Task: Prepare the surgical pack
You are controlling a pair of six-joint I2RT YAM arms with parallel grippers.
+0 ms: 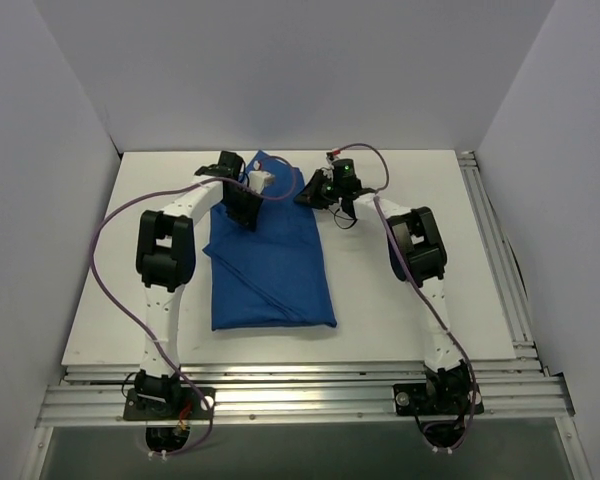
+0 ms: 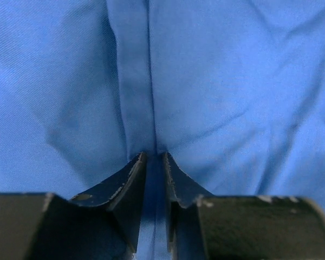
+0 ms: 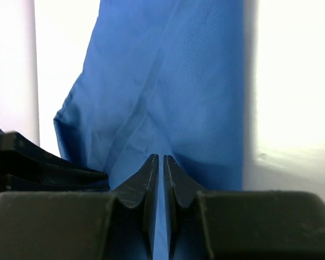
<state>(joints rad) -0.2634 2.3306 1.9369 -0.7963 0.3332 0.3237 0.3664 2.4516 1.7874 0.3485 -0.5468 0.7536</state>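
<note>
The surgical pack is a royal-blue cloth (image 1: 275,270) folded into a long parcel on the white table (image 1: 400,320); whatever it wraps is hidden. At the parcel's far left end, my left gripper (image 1: 242,205) is slightly open over a raised fold of the cloth (image 2: 233,81), and a ridge runs away from its tips (image 2: 153,157). Just right of the parcel's far end, my right gripper (image 1: 308,192) points at the cloth (image 3: 195,81). Its jaws (image 3: 161,158) stand almost together with only a thin slit, and I see nothing held between them.
White walls enclose the table on three sides. A metal rail frame (image 1: 500,260) runs along the right and near edges. The left arm's black gripper body (image 3: 38,162) shows at the left of the right wrist view, close to my right fingers.
</note>
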